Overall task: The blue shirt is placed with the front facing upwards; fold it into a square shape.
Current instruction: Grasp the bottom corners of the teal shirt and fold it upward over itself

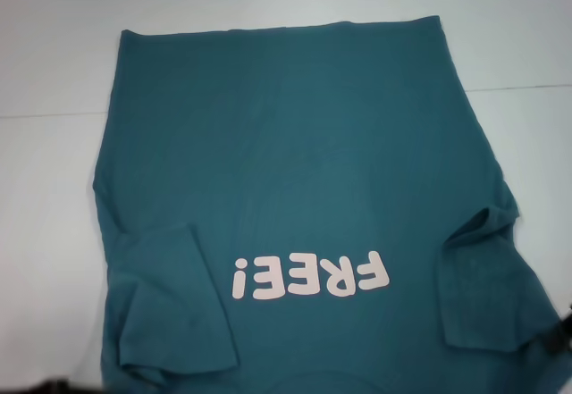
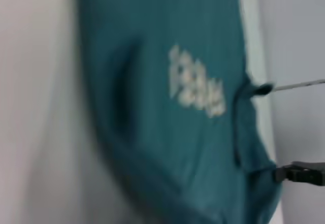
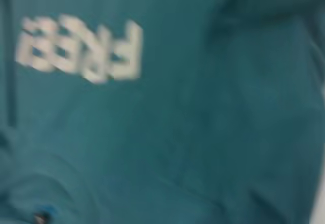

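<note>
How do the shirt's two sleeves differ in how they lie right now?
The left sleeve lies folded in over the shirt front as a broad, fairly flat flap. The right sleeve is also turned inward, but it is bunched and creased at its upper end. The right sleeve has the right gripper next to it at the shirt's edge; the left gripper is near the left sleeve. Both are the same teal-blue cloth.

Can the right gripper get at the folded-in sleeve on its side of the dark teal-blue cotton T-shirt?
Probably yes: the right gripper sits just beside the folded-in sleeve of the T-shirt, with nothing lying between them.
</note>
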Robot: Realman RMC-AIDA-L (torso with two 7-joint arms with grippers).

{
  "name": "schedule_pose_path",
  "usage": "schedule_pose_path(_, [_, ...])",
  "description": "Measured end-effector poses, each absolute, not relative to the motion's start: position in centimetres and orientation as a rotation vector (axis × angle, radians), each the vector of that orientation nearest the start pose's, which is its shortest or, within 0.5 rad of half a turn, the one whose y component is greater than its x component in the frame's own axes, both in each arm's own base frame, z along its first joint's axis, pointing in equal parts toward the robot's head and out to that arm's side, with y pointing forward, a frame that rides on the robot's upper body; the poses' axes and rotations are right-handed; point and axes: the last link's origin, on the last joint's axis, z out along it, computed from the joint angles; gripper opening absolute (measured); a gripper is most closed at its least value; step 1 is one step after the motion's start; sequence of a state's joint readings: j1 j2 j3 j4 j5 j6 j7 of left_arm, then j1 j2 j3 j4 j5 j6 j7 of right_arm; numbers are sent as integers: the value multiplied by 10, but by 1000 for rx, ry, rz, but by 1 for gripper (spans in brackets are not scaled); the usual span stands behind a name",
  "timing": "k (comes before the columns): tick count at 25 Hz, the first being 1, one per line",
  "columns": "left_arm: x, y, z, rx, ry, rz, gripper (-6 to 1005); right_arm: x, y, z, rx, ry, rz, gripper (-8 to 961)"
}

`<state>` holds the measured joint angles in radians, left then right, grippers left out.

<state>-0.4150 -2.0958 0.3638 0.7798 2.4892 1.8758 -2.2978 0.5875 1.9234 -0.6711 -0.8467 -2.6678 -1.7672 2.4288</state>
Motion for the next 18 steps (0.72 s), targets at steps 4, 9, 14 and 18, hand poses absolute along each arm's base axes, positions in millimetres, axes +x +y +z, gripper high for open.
schedule_pose_path(4, [-304,278,19,-2311,-2142,-587,36,312,326,80,-2322,1841,-84,17])
schedule_pose_path(9, [-284,321,16,-2252,-2142,-616,36,309,338,89,-2265,1821,78,17])
schedule_pose_path(14, [-274,352,17,-2153,-2109,-637,36,312,348,100,-2159,1836,193,17])
schedule_pose_path(18, [-269,371,17,-2082,-2075,-668,36,310,359,102,-2100,1829,250,17])
